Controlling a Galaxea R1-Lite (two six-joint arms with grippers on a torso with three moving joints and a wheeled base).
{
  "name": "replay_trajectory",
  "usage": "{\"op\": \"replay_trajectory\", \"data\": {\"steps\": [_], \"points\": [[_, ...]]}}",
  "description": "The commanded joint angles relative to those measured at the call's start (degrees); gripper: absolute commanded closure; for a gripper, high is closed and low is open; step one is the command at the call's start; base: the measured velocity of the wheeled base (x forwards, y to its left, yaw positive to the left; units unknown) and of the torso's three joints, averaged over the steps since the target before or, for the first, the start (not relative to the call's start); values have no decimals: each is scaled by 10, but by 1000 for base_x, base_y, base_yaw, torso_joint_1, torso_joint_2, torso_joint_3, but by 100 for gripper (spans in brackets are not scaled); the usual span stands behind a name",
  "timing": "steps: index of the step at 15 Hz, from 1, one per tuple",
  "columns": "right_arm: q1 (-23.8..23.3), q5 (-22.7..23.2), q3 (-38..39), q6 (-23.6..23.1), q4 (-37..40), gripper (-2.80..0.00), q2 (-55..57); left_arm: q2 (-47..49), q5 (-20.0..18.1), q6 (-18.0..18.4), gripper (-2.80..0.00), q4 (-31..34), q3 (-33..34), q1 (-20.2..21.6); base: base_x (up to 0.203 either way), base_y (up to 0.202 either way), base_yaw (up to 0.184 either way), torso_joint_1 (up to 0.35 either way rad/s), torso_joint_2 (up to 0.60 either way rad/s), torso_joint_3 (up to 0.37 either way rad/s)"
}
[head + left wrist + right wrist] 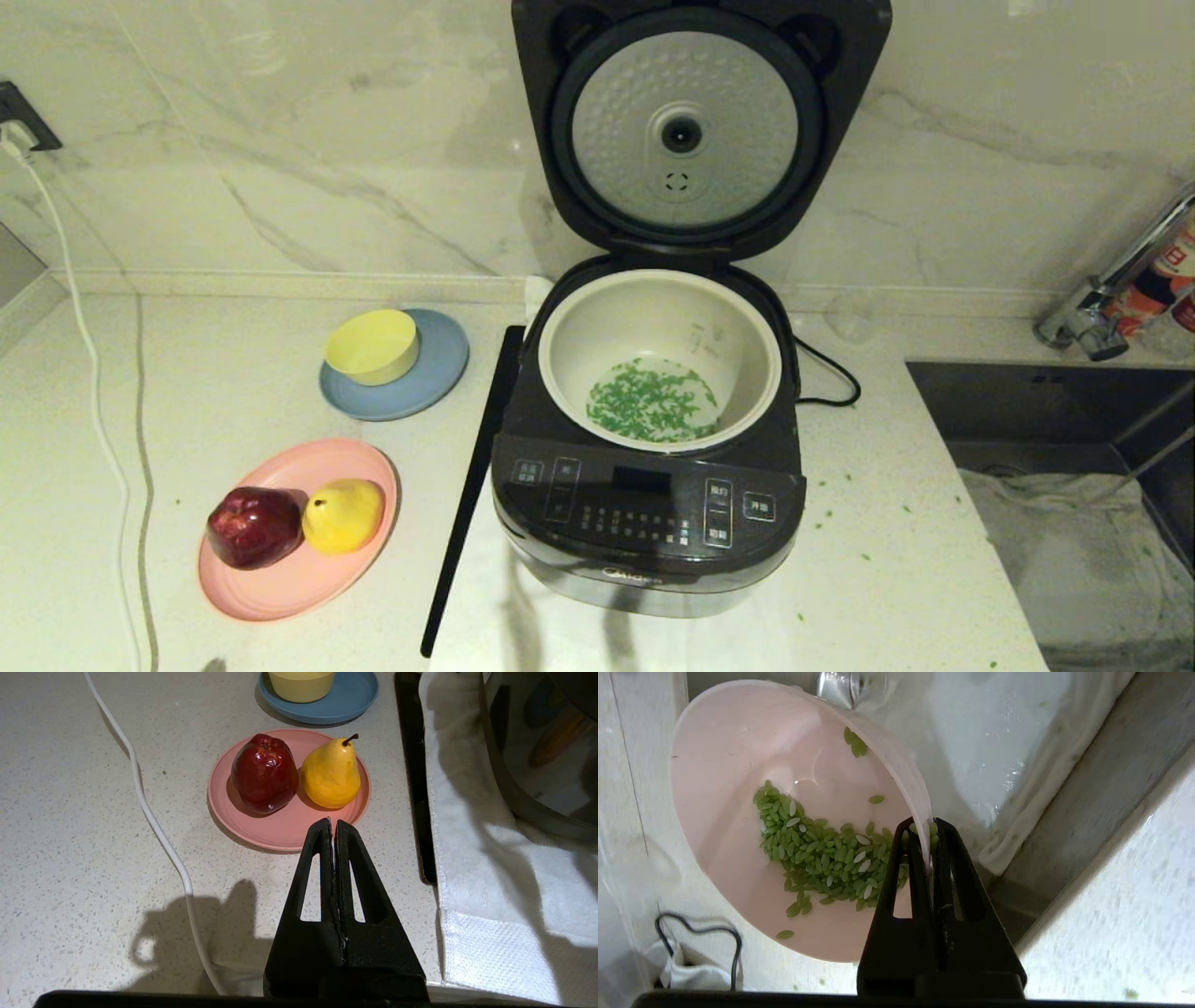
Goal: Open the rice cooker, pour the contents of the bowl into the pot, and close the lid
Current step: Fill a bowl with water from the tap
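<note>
The rice cooker (644, 523) stands mid-counter with its lid (686, 131) raised upright, silver dimpled plate facing me. Green contents (653, 401) lie on the floor of the off-white pot (597, 327). Neither gripper shows in the head view. In the right wrist view my right gripper (924, 828) is shut on the rim of the pale pink bowl (728, 812), which is tilted and still holds a heap of green grains (817, 854). In the left wrist view my left gripper (332, 823) is shut on nothing, well above the counter near the pink plate (280, 830).
A yellow bowl (372, 345) sits on a blue plate (439, 378). The pink plate (280, 579) carries an apple (252, 527) and a pear (344, 513). A black strip (471, 485) lies left of the cooker. Sink (1074, 467) and faucet (1111, 299) are right; a white cable (93, 392) left. Green bits (840, 523) dot the counter.
</note>
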Motion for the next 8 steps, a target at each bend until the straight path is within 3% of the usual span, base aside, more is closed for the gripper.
{"op": "replay_trajectory", "data": {"steps": [1,8], "points": [[-8,2,-24,4,1,0,33,0,1,0,0,-1,5,0,0,0,0,0,0,0],[-14,3,-71,2,1,0,93,0,1,0,0,0,5,0,0,0,0,0,0,0]]}}
